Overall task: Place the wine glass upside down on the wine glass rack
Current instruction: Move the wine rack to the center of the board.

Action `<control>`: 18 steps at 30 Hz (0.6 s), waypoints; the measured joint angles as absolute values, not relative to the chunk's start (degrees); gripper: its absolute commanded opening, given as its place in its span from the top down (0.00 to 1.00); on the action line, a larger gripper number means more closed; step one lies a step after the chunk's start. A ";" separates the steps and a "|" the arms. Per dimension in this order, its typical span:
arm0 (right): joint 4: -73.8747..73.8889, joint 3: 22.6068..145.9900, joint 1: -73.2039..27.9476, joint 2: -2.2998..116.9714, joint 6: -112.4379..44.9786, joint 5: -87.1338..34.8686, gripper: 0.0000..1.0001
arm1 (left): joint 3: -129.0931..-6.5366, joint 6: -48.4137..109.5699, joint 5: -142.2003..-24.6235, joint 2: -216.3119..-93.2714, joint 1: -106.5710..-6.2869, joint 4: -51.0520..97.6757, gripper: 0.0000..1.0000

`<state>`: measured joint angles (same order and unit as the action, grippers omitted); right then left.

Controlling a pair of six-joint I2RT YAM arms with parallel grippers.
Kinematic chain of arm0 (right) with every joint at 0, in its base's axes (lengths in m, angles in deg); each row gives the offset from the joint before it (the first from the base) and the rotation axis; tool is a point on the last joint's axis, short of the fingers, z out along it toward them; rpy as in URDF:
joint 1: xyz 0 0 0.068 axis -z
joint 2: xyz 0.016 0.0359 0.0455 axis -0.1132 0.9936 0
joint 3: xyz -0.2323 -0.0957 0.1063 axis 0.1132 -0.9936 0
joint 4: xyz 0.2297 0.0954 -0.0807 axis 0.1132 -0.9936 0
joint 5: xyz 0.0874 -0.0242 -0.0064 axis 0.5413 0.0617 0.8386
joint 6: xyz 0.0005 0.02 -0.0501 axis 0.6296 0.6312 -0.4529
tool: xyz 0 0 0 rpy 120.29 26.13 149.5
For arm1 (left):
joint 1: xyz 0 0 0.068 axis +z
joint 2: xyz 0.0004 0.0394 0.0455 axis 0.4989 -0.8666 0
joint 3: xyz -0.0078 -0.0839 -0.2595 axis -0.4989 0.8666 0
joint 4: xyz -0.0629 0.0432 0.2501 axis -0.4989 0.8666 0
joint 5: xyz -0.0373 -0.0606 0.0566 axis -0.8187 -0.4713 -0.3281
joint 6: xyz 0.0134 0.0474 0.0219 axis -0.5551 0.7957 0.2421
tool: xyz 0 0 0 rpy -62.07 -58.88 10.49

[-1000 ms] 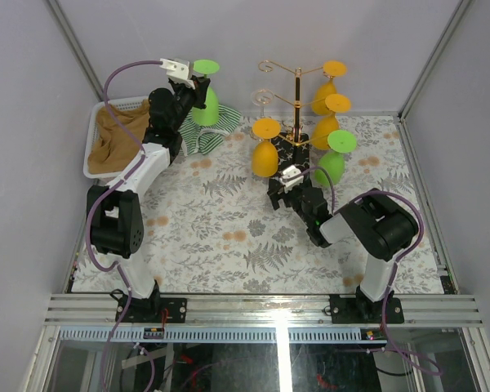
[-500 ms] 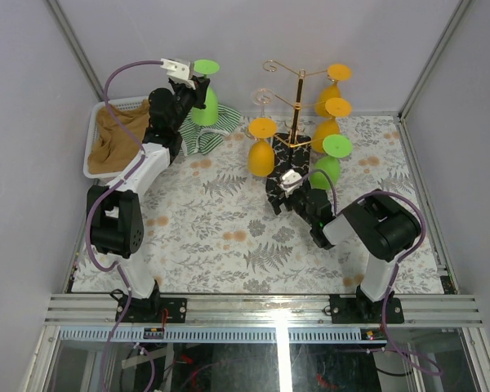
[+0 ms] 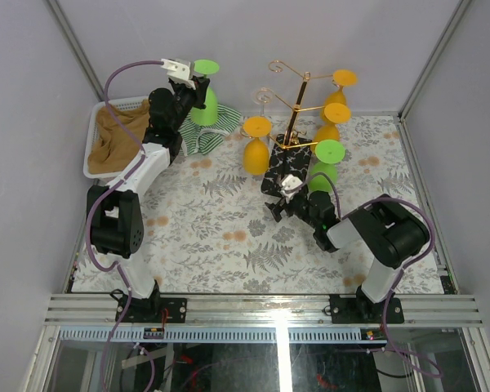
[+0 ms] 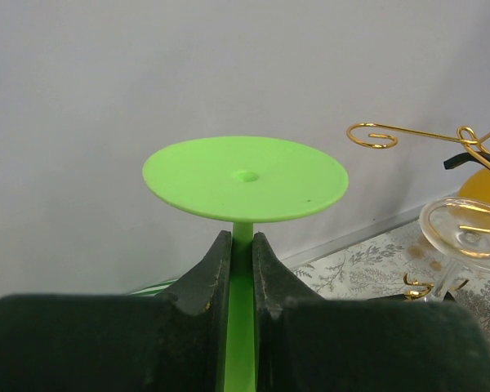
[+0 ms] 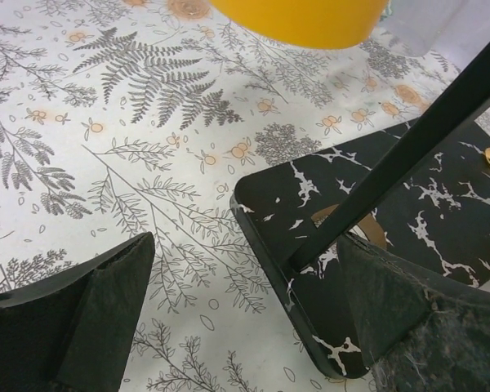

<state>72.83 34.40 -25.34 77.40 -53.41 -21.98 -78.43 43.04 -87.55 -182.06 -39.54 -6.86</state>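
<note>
My left gripper (image 3: 198, 86) is shut on the stem of a green wine glass (image 3: 205, 108), held upside down at the back left with its foot (image 4: 245, 177) on top. The stem runs between the fingers (image 4: 215, 261). The wine glass rack (image 3: 299, 110) stands right of centre, its gold post rising from a black patterned base (image 3: 276, 175). My right gripper (image 3: 279, 204) is open at the base's near corner (image 5: 310, 269): one finger (image 5: 408, 310) lies over the base and the other (image 5: 106, 286) over the tablecloth.
Orange glasses (image 3: 256, 153) (image 3: 333, 106), a green glass (image 3: 327, 163) and a clear glass (image 3: 264, 98) hang from the rack's arms. A white basket (image 3: 92, 131) with brown cloth sits at the back left, beside a striped cloth (image 3: 198, 140).
The rack, with its hanging glasses, has slid toward the near left while its top leans back right. My right gripper has moved the same way. The left arm has stayed still.
</note>
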 measured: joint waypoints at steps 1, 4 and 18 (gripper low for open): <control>72.61 34.38 -25.36 77.25 -53.41 -21.59 0.01 | -78.43 43.09 -87.55 -182.06 -39.54 -6.86 1.00; 71.54 34.31 -25.55 76.52 -53.34 -19.05 0.01 | -78.41 43.26 -87.55 -182.06 -39.54 -6.83 1.00; 68.94 33.37 -28.13 73.75 -53.43 -14.86 0.01 | -76.81 43.39 -87.53 -181.84 -39.51 -6.86 1.00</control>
